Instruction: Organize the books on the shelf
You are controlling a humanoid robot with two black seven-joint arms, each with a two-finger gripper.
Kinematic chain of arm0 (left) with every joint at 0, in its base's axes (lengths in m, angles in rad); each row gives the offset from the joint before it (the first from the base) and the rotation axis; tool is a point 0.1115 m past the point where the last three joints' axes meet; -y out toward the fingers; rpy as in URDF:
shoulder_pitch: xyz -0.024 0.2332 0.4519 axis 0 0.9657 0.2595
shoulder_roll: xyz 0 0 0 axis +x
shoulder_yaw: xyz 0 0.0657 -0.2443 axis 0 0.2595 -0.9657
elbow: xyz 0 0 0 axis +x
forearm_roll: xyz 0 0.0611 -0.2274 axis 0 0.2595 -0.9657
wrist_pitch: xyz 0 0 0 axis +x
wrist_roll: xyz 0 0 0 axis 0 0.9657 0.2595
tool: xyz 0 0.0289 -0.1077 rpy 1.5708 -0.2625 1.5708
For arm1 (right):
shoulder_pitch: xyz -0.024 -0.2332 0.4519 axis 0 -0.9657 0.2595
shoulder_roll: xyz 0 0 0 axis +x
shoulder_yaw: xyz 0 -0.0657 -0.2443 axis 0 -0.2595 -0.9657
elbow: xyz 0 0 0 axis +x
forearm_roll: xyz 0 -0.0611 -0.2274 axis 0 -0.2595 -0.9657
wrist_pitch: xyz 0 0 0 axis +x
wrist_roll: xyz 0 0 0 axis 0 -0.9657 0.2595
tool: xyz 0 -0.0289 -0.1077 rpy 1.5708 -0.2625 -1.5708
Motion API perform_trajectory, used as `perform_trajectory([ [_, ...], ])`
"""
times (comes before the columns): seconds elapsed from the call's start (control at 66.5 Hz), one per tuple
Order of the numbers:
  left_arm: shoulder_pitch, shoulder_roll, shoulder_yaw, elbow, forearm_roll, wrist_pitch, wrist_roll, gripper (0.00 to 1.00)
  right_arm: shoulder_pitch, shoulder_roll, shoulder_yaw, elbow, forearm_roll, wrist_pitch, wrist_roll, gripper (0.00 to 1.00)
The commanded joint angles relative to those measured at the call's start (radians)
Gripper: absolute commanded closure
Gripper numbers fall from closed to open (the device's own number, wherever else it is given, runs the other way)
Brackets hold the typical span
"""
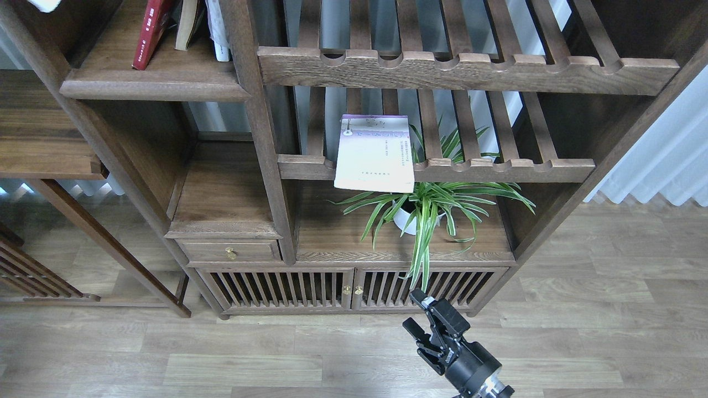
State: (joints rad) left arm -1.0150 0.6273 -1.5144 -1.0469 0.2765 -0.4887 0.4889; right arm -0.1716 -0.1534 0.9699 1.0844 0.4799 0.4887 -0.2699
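The pale lilac-white book (374, 153) lies flat on the lower slatted rack (498, 163), its near end hanging over the notched front rail. The dark red book (147, 32) leans upright on the solid dark brown shelf (155, 85) at the top left. Beside it stand a yellowish book (186, 25) and a white one (219, 33), all cut off by the frame's top edge. My right gripper (416, 313) is open and empty, low over the floor in front of the cabinet and well below the lilac book. My left gripper is out of view.
A potted spider plant (423, 207) stands on the cabinet top under the lilac book. Another slatted rack (464, 69) runs above. A small white object (45, 4) shows at the top left corner. A low side shelf (44, 160) is at the left. Wood floor (608, 309) lies in front.
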Motion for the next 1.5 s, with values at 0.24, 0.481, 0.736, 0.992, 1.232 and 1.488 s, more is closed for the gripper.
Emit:
perform_trajectory([
  [0.24,-0.183,-0.095,0.068,0.126,0.21,0.0,0.0,0.98,-0.014,-0.003,0.004,0.0,0.002,0.0,0.001,0.01],
  [0.481,-0.269,-0.138,0.12,0.234,0.231,0.0,0.0,0.98,-0.016,0.0,0.004,0.002,0.002,0.0,0.001,0.01],
  [0.736,-0.289,-0.205,0.132,0.334,0.251,0.0,0.0,0.97,-0.017,0.002,0.004,0.008,0.002,0.0,0.001,0.01],
  [0.992,-0.39,-0.231,0.235,0.481,0.251,0.0,0.0,0.97,-0.017,0.003,0.004,0.008,0.002,0.0,0.001,0.01],
  [1.232,-0.405,-0.277,0.28,0.556,0.251,0.0,-0.075,0.95,-0.017,0.003,0.006,0.008,0.003,0.0,0.003,0.01],
  [1.488,-0.404,-0.308,0.281,0.571,0.25,0.0,-0.125,0.77,-0.019,0.003,0.006,0.008,0.003,0.0,0.003,0.01],
])
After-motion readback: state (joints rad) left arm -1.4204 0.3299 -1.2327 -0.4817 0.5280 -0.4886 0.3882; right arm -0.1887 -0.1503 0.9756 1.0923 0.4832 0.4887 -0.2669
